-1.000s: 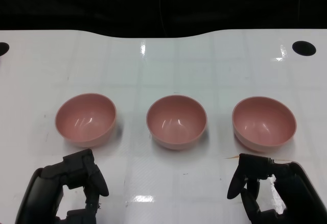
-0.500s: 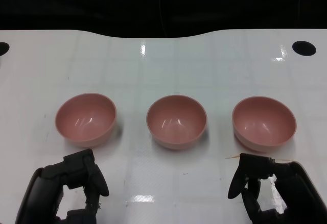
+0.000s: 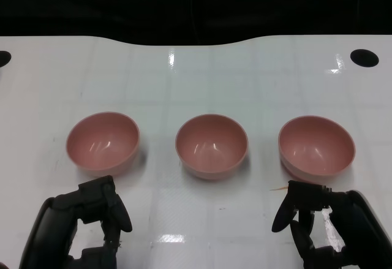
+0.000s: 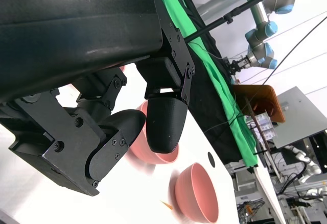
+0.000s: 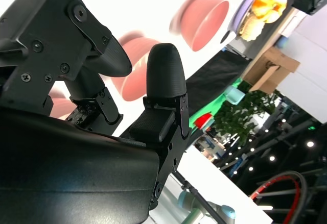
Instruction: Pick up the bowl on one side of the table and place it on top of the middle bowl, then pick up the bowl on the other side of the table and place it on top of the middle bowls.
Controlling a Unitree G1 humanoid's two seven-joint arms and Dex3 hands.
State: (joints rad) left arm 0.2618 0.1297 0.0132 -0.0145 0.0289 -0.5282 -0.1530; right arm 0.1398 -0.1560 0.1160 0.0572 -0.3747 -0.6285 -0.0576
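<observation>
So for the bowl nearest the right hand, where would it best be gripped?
Probably at the near rim of the right bowl: it sits upright, open side up, apart from the middle bowl. The right hand, holding nothing, lies just in front and could come from the near side, fingers over the rim.

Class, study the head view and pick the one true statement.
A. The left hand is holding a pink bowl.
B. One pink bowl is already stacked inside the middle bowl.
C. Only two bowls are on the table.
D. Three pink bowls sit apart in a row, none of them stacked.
D: the left bowl, middle bowl and right bowl each rest separately on the white table, while the left hand and right hand hold nothing.
</observation>
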